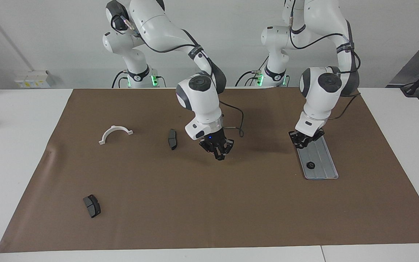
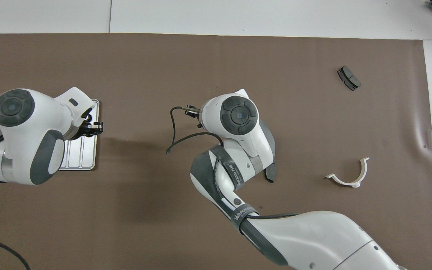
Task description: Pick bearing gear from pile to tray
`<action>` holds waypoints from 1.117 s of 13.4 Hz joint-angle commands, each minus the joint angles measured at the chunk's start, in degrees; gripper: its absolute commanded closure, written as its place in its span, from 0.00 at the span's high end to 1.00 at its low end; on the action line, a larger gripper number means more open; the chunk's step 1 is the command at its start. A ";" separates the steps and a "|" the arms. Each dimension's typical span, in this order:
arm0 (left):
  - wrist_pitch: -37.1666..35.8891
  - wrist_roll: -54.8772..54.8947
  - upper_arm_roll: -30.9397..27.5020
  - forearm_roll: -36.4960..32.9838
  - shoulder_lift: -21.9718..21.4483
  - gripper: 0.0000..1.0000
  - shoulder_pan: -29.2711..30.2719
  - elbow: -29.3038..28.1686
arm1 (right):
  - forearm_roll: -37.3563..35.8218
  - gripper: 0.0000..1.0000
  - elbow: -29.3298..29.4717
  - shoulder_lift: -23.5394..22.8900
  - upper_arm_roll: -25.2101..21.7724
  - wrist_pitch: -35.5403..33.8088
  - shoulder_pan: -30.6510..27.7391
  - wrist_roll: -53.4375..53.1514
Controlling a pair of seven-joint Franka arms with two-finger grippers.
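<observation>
- On the brown mat [image 1: 209, 218] covering the worktop [image 1: 13, 163], we see a dark pad [image 1: 91, 206] at the right arm's end. It is well apart from both pincers and is the loose part farthest from the robots.
- A white half-ring bracket [image 1: 115, 132] lies flat on the mat, also toward the right arm's end and well away from the right pincer.
- A second pad [image 1: 172, 139] lies near the right pincer, on the side toward the right arm's end of the worktop. The two do not touch.
- The right pincer [image 1: 219, 156] hangs over bare mat about mid-worktop, pointing down. Its tips are a little apart and it most likely has hold of something small.
- The left pincer [image 1: 301, 144] is low over the tray's long side, about midway along, at the rim. We cannot tell how far open it is, nor whether it has hold of anything.
- One small black gear [image 1: 310, 165] lies in the tray, in the half farther from the robots. It is close to the left pincer but clear of it.
</observation>
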State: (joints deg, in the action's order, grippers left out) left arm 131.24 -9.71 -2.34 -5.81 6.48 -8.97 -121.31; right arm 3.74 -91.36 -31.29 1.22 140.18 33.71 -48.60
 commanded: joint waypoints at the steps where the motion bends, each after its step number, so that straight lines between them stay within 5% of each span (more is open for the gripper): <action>1: 9.43 4.86 0.75 -0.08 -3.40 0.04 4.65 -9.09 | -0.40 0.25 0.67 -2.11 -0.07 1.50 0.21 -0.97; 2: 11.82 6.35 0.67 -0.08 -3.32 0.05 5.45 -11.04 | -0.57 0.47 0.05 -2.02 -0.25 1.76 0.21 -0.97; 3: 12.89 6.80 0.67 -0.08 -3.23 0.09 5.98 -12.01 | -1.88 0.86 0.04 -2.02 -0.34 1.59 0.21 -0.97; 4: 13.07 6.89 0.67 -0.08 -3.23 0.17 6.50 -12.63 | -3.72 1.00 0.13 -1.93 -0.34 1.33 0.21 -1.06; 6: 13.42 6.98 0.67 -0.08 -2.97 0.40 6.60 -13.52 | -6.19 1.00 0.31 -1.67 -0.69 0.98 -0.31 -0.97; 8: 13.07 6.98 0.67 -0.17 -2.79 0.91 6.68 -12.99 | -6.72 1.00 0.31 -0.10 -1.91 0.63 -1.54 -0.54; 9: 12.90 6.98 0.67 -0.17 -2.79 1.00 6.60 -12.64 | -7.51 1.00 0.22 1.57 -2.70 -0.25 -2.68 0.07; 15: 0.79 4.27 1.20 -0.17 -3.32 1.00 1.07 -1.59 | -8.75 1.00 0.22 9.92 -2.71 -10.43 -15.32 19.29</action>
State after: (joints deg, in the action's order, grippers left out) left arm 137.03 -3.77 -0.83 -5.81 2.80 -5.11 -127.10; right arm -3.82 -90.27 -24.05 -2.47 132.73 21.60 -34.06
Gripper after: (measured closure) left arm 0.000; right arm 0.000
